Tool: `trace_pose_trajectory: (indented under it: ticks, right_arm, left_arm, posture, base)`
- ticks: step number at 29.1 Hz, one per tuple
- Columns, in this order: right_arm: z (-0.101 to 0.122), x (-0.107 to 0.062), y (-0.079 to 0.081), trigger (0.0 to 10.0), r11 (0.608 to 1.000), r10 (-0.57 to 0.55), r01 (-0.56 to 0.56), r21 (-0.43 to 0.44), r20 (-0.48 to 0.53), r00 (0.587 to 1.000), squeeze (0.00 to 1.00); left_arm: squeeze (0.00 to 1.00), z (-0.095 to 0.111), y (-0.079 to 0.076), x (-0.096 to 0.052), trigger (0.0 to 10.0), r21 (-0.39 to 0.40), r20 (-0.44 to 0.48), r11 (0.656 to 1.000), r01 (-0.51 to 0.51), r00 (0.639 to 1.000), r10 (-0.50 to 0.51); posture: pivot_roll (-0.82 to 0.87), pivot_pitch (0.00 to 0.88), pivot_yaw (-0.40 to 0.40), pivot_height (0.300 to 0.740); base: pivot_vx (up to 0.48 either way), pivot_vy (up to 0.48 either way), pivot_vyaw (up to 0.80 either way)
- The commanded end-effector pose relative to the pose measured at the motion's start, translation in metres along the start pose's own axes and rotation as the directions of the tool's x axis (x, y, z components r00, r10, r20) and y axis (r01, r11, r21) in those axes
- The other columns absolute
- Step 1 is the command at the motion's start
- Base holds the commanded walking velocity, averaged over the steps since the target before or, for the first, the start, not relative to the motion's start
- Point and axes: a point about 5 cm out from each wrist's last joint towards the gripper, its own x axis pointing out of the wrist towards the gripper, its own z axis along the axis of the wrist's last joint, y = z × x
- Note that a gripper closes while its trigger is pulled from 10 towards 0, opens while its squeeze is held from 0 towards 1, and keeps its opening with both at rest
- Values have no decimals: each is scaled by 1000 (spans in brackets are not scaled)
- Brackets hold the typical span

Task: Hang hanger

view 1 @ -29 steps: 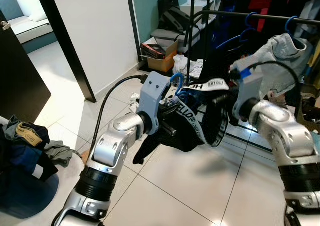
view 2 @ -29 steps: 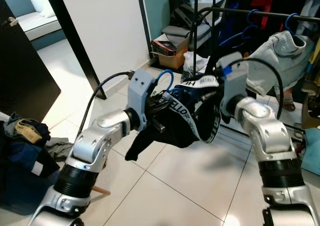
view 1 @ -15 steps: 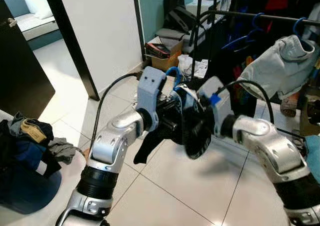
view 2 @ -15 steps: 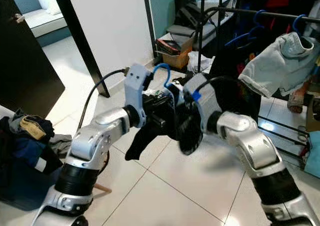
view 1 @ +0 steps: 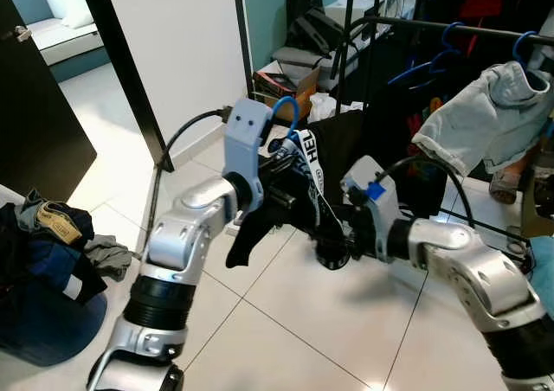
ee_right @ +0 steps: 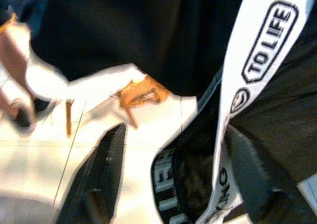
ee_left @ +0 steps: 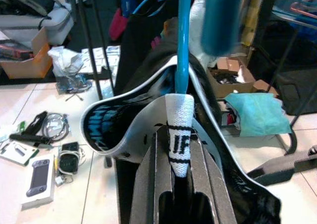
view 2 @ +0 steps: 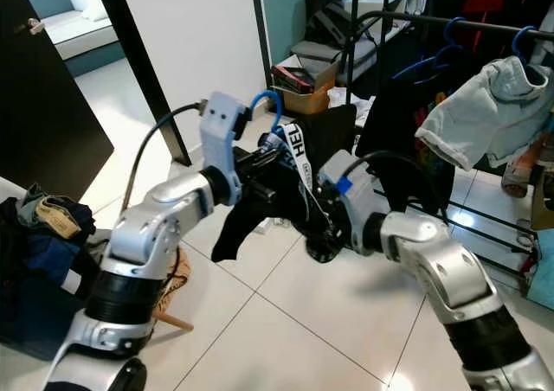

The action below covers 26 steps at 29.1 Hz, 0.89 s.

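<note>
Not hung yet: left gripper [ee_left: 181,184] is clamped on the blue hanger [view 1: 286,112] carrying the black garment [view 1: 299,205] mid-air, well short of the rack rail [view 1: 450,29], while right gripper [ee_right: 173,184], fingers spread, holds nothing at the garment's waistband [ee_right: 257,60].

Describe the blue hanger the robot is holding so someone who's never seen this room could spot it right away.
Look before the black clothes rail, where two silver arms meet over the tiled floor. The left gripper grips a blue hanger carrying a black garment with white lettered bands. Unlike the blue hangers on the rail, it is off the rail.
</note>
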Motion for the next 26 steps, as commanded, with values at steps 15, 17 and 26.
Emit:
trace_pose_trajectory:
  ticks: [15, 17, 26]
  right_arm:
    - [35, -38, 5, 10000, 990, 127, -139, 26, 275, 953, 1000]
    - [40, -37, 5, 10000, 989, 120, -140, 38, 328, 937, 1000]
    - [51, -49, 6, 10000, 980, 170, -196, 19, 426, 889, 1000]
  left_arm:
    - [0, 7, 11, -13, 0, 82, 8, 990, 119, 993, -120]
    - [0, 6, 9, -13, 0, 74, 5, 989, 129, 992, -130]
    - [0, 2, 4, -15, 0, 87, -13, 978, 189, 982, -188]
  posture:
    - [-95, 0, 83, 740]
    - [-94, 0, 83, 740]
    - [-88, 0, 81, 740]
  base:
    - [0, 0, 0]
    - [0, 0, 0]
    - [0, 0, 0]
